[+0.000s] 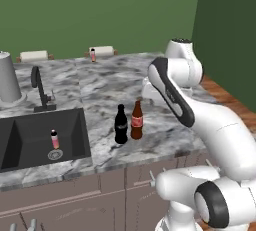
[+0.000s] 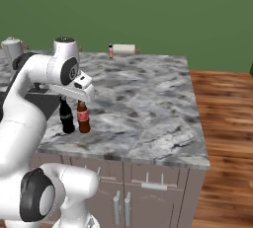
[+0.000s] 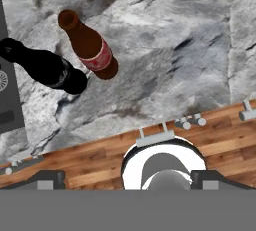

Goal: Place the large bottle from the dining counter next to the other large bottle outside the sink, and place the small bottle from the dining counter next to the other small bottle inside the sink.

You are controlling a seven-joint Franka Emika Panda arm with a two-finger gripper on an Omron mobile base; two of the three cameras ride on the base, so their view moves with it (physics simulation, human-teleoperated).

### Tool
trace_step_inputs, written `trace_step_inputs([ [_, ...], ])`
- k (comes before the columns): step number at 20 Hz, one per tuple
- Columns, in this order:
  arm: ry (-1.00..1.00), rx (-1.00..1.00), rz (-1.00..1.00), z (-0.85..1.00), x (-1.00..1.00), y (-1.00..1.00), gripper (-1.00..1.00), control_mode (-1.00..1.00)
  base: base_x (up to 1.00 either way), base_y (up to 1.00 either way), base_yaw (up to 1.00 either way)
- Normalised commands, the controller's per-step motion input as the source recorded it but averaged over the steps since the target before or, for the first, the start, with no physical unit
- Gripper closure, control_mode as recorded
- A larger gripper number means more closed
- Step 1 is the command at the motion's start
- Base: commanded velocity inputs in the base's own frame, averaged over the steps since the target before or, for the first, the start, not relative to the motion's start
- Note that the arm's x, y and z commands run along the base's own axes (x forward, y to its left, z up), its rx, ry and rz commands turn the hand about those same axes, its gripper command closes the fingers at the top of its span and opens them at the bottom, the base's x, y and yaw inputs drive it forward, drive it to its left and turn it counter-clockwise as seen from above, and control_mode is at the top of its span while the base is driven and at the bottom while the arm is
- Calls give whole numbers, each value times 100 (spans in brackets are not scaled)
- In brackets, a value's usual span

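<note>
The large bottle (image 1: 136, 120) (image 2: 83, 117) (image 3: 92, 46), brown with a red label, stands upright on the marbled counter just right of the other large bottle (image 1: 120, 124) (image 2: 66, 117) (image 3: 47, 67), which is all dark. Both stand right of the sink (image 1: 30, 125), outside it. One small pinkish bottle (image 1: 54, 139) stands inside the basin near the drain. The small bottle (image 1: 92, 54) (image 2: 110, 51) stands at the far edge of the dining counter (image 1: 100, 82). My gripper (image 2: 85, 95) (image 3: 129, 178) hangs open above the two tall bottles, holding nothing.
A black faucet (image 1: 39, 87) rises behind the sink, and a grey canister (image 1: 7, 77) (image 2: 12, 49) stands at the far left. Pale stool cushions (image 1: 104, 51) (image 2: 123, 49) line the far edge. Wooden floor (image 2: 222, 123) lies to the right.
</note>
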Motion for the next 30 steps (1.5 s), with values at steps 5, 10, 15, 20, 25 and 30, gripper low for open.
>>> trace_step_inputs([
  [5, -3, 0, 2, 11, -45, 0, -100, -100, 0, 0, 0],
  [10, -8, 0, 1, 2, -41, -3, -100, -100, 0, 0, 0],
  [15, -6, 0, 1, 0, -19, -1, -100, -100, 0, 0, 0],
  [20, 0, 0, 0, 0, 0, 0, -100, -100, 0, 0, 0],
  [25, 0, 0, 0, 0, 0, 0, -100, 100, 0, 0, 0],
  [30, 0, 0, 0, 0, 0, 0, -100, 100, -47, 0, -1],
])
